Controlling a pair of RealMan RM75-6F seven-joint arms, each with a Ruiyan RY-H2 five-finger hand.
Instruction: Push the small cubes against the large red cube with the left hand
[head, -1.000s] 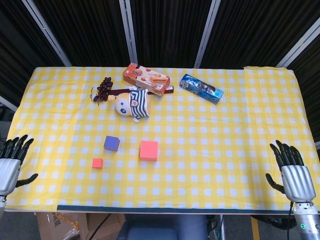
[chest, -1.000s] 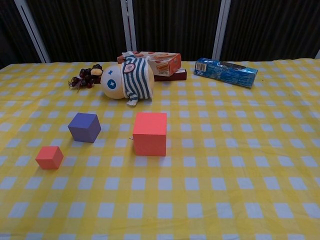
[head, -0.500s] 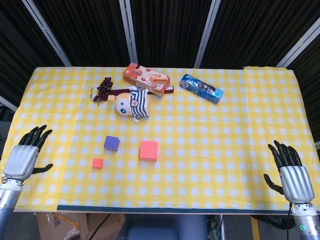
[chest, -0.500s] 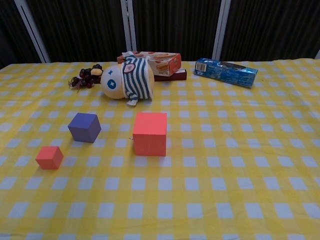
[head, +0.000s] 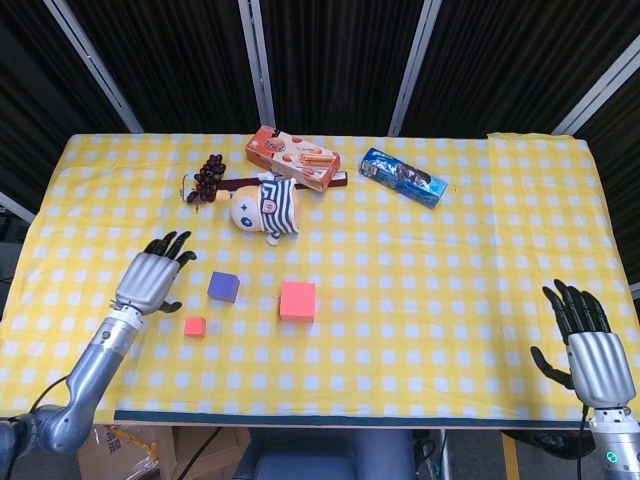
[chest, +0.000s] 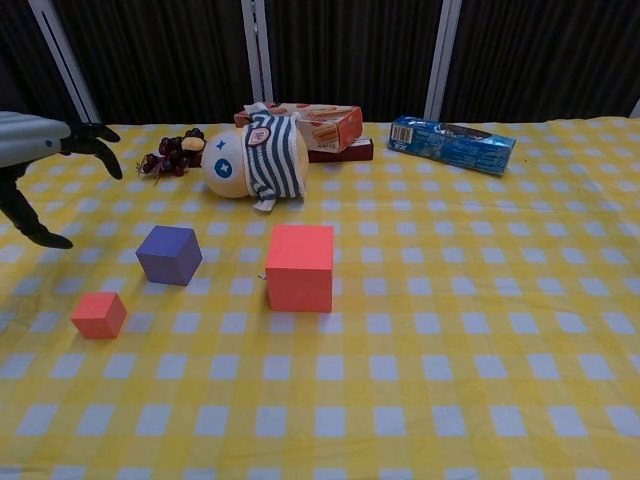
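The large red cube (head: 297, 300) (chest: 299, 267) stands near the table's middle. A small purple cube (head: 223, 287) (chest: 169, 254) sits to its left, and a small red cube (head: 194, 326) (chest: 99, 314) lies further left and nearer the front edge. My left hand (head: 153, 280) (chest: 35, 150) hovers open, fingers spread, just left of both small cubes, touching neither. At the front right corner my right hand (head: 590, 348) is open with nothing in it; the chest view does not show it.
A striped plush doll (head: 264, 208), dark grapes (head: 207, 176), an orange snack box (head: 292, 157) and a blue packet (head: 402, 176) lie toward the back of the yellow checked tablecloth (head: 450, 290).
My left hand has swung in from the table's left edge toward the small cubes and now shows in the chest view. The cubes and the right hand have stayed put.
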